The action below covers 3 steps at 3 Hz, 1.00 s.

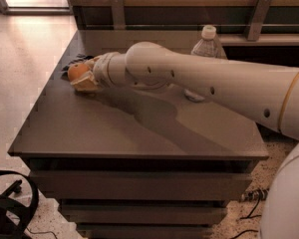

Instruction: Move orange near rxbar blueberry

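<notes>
The orange (pixel 76 72) is at the far left of the dark table (pixel 139 133), right next to a dark crinkled packet, the rxbar blueberry (pixel 74 60), which peeks out just behind it. My gripper (pixel 83 77) reaches in from the right at the end of the long pale arm and is opening at the orange, low over the table top. One pale finger (pixel 85 85) shows under the front of the fruit. Most of the packet is hidden behind the orange and the wrist.
A clear plastic water bottle (pixel 205 46) with a white cap stands at the back of the table, behind my arm. The table's left edge is close to the orange. A wooden wall runs behind. Black cables and a round black object (pixel 10 213) lie on the floor.
</notes>
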{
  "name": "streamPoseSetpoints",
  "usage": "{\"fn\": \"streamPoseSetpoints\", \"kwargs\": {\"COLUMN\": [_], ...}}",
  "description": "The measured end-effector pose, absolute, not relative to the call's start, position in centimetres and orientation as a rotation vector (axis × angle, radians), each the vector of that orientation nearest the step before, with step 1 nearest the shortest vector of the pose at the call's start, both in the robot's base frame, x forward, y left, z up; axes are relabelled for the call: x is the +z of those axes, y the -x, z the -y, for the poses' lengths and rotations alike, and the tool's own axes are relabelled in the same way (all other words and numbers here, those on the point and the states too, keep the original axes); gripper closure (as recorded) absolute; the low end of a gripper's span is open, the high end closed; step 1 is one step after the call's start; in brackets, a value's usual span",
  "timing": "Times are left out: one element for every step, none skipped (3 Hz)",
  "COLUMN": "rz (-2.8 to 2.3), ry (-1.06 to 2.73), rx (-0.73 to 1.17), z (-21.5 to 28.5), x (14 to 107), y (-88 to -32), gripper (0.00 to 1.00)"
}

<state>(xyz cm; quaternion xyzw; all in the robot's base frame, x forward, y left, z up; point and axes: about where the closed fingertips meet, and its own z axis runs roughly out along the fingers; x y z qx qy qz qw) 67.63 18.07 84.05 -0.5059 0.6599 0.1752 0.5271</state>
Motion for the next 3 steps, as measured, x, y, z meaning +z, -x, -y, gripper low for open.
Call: {"fn": "streamPoseSetpoints", "kwargs": {"rz": [-1.575,-1.573,-1.571], "ry": [1.211,1.214,1.216], "rx": [0.420,0.422,0.424], "z": [-18.24,-18.43,-18.58], "x": [84.10,84.14,84.19], "y": [-67.55,-67.46,-67.38], "gripper": [0.36,0.12,0.00]}}
